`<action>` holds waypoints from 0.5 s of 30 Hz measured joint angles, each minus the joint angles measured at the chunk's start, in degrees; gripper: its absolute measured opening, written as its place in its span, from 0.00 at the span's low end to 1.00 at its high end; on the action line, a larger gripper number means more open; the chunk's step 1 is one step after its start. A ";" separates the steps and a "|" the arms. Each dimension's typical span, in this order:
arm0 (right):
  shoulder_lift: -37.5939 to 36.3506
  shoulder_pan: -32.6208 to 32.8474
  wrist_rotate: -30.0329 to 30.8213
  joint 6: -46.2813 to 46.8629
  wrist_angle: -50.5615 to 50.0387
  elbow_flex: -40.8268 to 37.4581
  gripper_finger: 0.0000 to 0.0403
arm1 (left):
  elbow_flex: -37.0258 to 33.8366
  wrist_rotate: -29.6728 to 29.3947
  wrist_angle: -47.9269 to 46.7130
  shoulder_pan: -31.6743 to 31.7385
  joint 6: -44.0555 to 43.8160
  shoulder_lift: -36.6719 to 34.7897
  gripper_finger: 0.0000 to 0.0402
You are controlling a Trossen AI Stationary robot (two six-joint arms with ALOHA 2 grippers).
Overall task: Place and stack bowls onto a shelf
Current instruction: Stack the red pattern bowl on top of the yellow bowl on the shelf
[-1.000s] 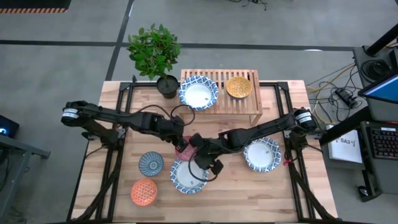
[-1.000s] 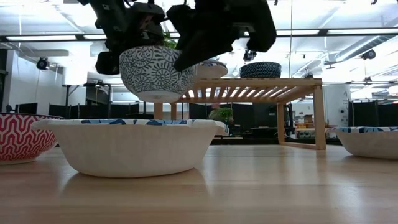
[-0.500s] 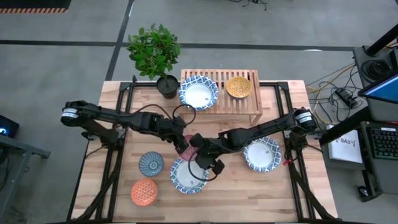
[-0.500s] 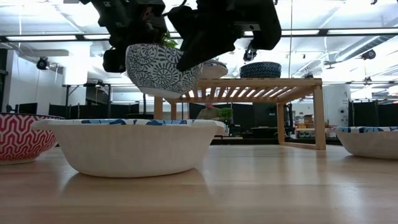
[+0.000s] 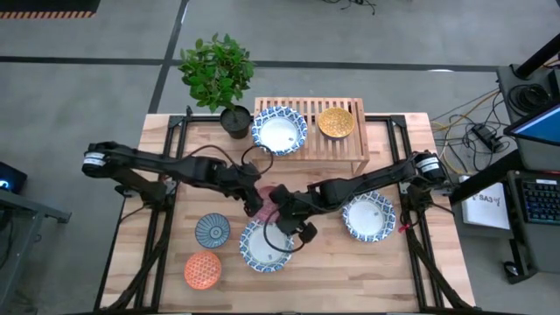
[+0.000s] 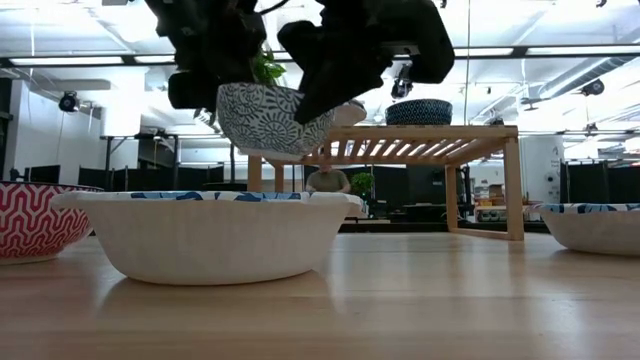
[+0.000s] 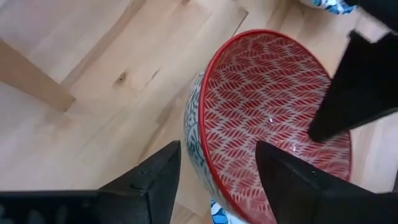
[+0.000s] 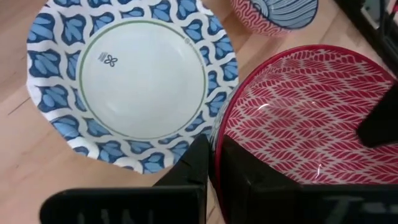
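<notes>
Two pincers meet mid-frame: right pincer (image 5: 282,206) clamped on the small red-lined blue-patterned bowl (image 5: 262,203), left pincer (image 5: 252,201) apart; slatted light-wood shelf (image 5: 308,128) lies toward upper right.

Red-lined, blue-patterned bowl (image 7: 273,118) tilted in mid-air above wide blue-rimmed bowl (image 8: 134,84).
</notes>
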 joint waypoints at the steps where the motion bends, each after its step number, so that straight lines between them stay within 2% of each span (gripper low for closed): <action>1: 0.00 0.02 -0.04 0.22 -0.22 0.00 0.03 | 0.00 -0.08 -0.02 0.00 0.60 -0.54 0.48; 9: -2.69 0.03 -0.37 2.47 -3.52 0.00 0.03 | 0.00 -4.13 -0.06 -0.17 5.75 -5.53 0.48; 15: -8.97 0.09 0.62 6.26 -8.34 0.00 0.03 | 0.00 -15.56 0.04 -3.76 11.48 -10.18 0.48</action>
